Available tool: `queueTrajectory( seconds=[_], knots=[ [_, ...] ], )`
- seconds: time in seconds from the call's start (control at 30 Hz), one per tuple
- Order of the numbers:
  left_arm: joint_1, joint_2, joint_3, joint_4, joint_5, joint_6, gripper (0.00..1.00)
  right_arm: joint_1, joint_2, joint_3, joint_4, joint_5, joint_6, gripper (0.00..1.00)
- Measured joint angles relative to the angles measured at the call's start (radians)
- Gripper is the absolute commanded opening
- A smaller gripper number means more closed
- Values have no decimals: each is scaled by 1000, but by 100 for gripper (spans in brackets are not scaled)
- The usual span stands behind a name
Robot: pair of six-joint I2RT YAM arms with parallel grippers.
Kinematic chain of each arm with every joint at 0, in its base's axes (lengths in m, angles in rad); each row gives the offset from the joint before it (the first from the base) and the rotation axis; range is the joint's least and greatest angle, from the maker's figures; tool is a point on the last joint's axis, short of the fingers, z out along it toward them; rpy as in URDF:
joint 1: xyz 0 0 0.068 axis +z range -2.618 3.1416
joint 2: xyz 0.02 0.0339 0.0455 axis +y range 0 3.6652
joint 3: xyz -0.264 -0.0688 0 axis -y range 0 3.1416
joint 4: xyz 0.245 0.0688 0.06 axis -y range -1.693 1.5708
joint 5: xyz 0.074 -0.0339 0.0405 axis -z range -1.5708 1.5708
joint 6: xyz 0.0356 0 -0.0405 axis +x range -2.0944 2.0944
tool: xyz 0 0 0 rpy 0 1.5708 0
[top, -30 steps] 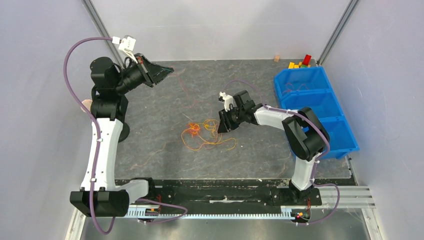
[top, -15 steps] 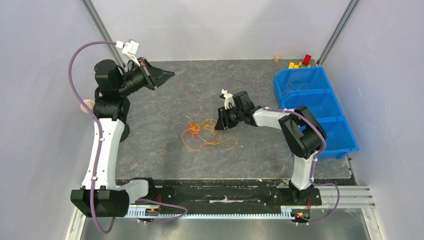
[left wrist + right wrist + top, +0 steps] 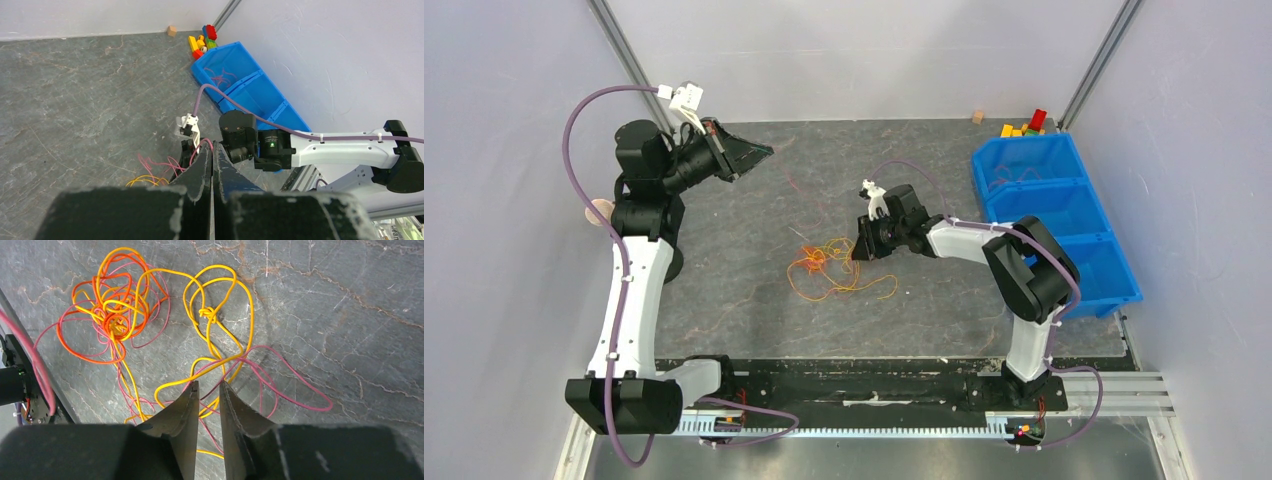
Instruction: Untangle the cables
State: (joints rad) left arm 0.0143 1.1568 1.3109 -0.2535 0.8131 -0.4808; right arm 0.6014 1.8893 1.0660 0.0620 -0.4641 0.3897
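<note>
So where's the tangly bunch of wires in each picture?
Top external: wires mid-table, just left of the right pincer.
Left wrist: low, left of middle, yellow and pink loops.
Right wrist: filling the upper left.
Shared landmark: the right pincer, right beside the wires.

The orange and yellow cables [image 3: 812,260] lie loose and flat near the middle of the table. An orange tangle [image 3: 117,320] is knotted with pink and yellow strands. Beside it, the yellow cable [image 3: 207,313] makes open loops with one small knot. A pink loop [image 3: 325,401] spreads outward. The pink cable runs up to the left gripper, which holds it.
</note>
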Motion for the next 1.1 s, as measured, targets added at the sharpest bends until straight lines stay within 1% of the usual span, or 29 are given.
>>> queueTrajectory(
  seconds=[0.07,0.1,0.43,0.53,0.73,0.77,0.8,0.83,0.97,1.1],
  knots=[
    [0,1,-1,0,0,0,2,5,-12,-2,-6,10,0,18],
    [0,1,-2,-1,0,0,2,7,-19,-4,-8,15,0,16],
    [0,4,-2,-3,0,1,2,25,-35,-7,-21,27,1,16],
    [0,8,-2,-4,0,1,2,25,-8,-7,-18,26,2,20],
    [0,10,-2,-7,0,5,2,23,46,3,0,6,20,31],
    [0,10,-2,-7,0,5,2,24,55,12,8,-2,23,24],
    [0,10,-3,-7,-1,5,2,24,60,17,11,-6,27,9],
    [0,10,-4,-7,-1,5,2,24,66,23,17,-12,27,0],
    [0,10,-11,-30,-16,19,2,23,62,22,25,-24,24,0],
    [7,10,-21,-87,-86,60,2,-1,-53,-36,10,-45,5,0]
  ],
)
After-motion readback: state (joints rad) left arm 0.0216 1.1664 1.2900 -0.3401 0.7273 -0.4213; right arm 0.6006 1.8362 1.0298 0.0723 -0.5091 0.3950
